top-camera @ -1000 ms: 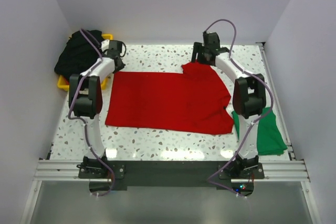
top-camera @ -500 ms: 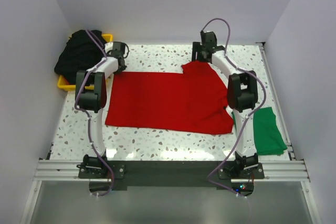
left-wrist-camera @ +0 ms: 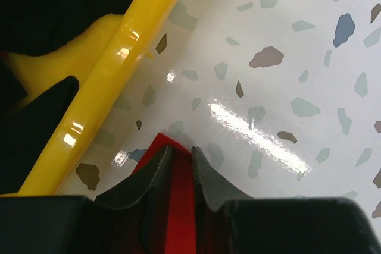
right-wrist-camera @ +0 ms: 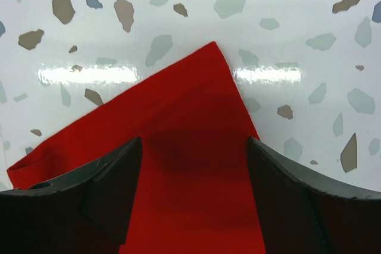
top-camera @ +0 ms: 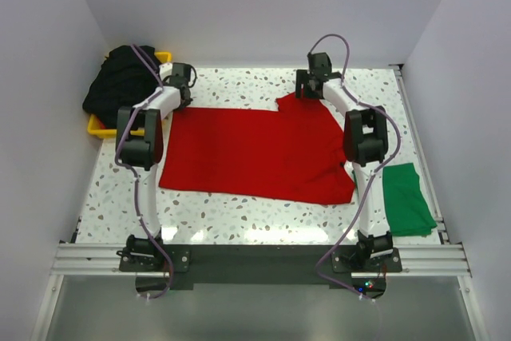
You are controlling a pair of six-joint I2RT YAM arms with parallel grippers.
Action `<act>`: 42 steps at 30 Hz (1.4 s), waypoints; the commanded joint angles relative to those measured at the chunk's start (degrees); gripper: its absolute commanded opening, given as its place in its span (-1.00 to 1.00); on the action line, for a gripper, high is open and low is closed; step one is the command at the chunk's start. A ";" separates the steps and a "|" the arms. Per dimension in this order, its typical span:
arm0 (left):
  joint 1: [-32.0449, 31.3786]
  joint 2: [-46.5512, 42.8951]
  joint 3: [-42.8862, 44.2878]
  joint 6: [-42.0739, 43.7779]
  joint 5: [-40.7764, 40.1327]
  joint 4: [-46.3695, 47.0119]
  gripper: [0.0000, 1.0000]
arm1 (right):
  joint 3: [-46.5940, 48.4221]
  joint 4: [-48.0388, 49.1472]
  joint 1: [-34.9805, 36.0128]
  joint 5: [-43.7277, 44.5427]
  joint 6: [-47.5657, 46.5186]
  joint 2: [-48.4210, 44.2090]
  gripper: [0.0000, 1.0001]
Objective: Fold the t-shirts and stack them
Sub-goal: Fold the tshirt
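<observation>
A bright red t-shirt lies spread flat across the middle of the table. My left gripper is at its far left corner. In the left wrist view the jaws stand almost together, with a strip of the red cloth pinched between them and its corner poking out past the tips. My right gripper hovers over the far right corner. It is open, its fingers well apart over the red cloth. A folded green t-shirt lies at the right. Black t-shirts are heaped at the far left.
A yellow bin holds the black heap; its rim runs close beside the left gripper. White walls close in the table on three sides. A metal rail runs along the right edge.
The right arm's elbow has swung back off the green t-shirt, leaving more of it in view. The right gripper has shifted slightly right at the far corner. The left gripper has hardly moved.
</observation>
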 commanded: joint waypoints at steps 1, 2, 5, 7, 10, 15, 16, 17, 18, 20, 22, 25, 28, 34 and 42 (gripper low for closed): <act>0.44 3.93 1.32 -0.26 0.09 0.03 -0.56 | 5.11 -0.12 -0.08 1.45 -1.35 1.28 0.47; 0.44 4.02 1.50 -0.35 0.35 0.20 -0.57 | 5.38 -0.12 -0.08 1.63 -1.44 1.71 0.47; 0.44 4.20 1.68 -0.62 0.62 0.73 -0.61 | 6.08 0.22 -0.25 2.42 -2.06 1.98 0.47; 0.44 4.37 1.77 -0.44 0.71 0.47 -0.62 | 6.26 0.58 -0.43 2.95 -2.32 2.33 0.47; 0.44 4.02 1.16 -0.62 0.71 0.46 -0.66 | 8.01 -0.20 -0.86 2.86 -1.71 4.00 0.47; 0.44 3.41 0.45 -0.62 0.80 0.47 -0.74 | 13.72 -2.23 -1.39 -0.21 0.40 7.34 0.44; 0.44 3.41 0.27 -0.62 0.80 0.47 -0.75 | 14.34 -2.67 -1.39 -0.82 0.66 8.13 0.43; 0.44 3.41 0.27 -0.62 0.88 0.55 -0.78 | 14.78 -3.46 -1.48 -1.27 1.01 8.31 0.42; 0.44 3.41 0.27 -0.62 0.88 0.55 -0.79 | 15.13 -3.64 -1.48 -2.14 1.63 8.40 0.41; 0.44 3.32 0.27 -0.62 1.06 0.55 -0.85 | 14.96 -3.81 -1.48 -2.67 2.25 8.49 0.38; 0.44 3.41 0.19 -0.62 1.15 0.55 -0.88 | 14.35 -3.64 -1.48 -3.46 3.04 8.31 0.31; 0.44 3.14 0.10 -0.62 1.41 0.82 -0.98 | 12.51 -2.94 -1.40 -3.99 3.83 7.61 0.08; 0.44 2.88 -0.34 -0.36 2.29 1.87 -1.00 | 11.54 -3.02 -1.48 -3.73 4.18 7.08 -0.15; 0.44 1.56 -1.39 -0.53 3.26 3.54 -1.00 | 11.10 -3.02 -1.57 -1.80 4.53 5.41 -0.68; 0.44 -2.57 -3.77 -0.44 3.70 6.97 -1.00 | 9.43 -1.44 -1.75 0.31 5.94 0.06 -1.00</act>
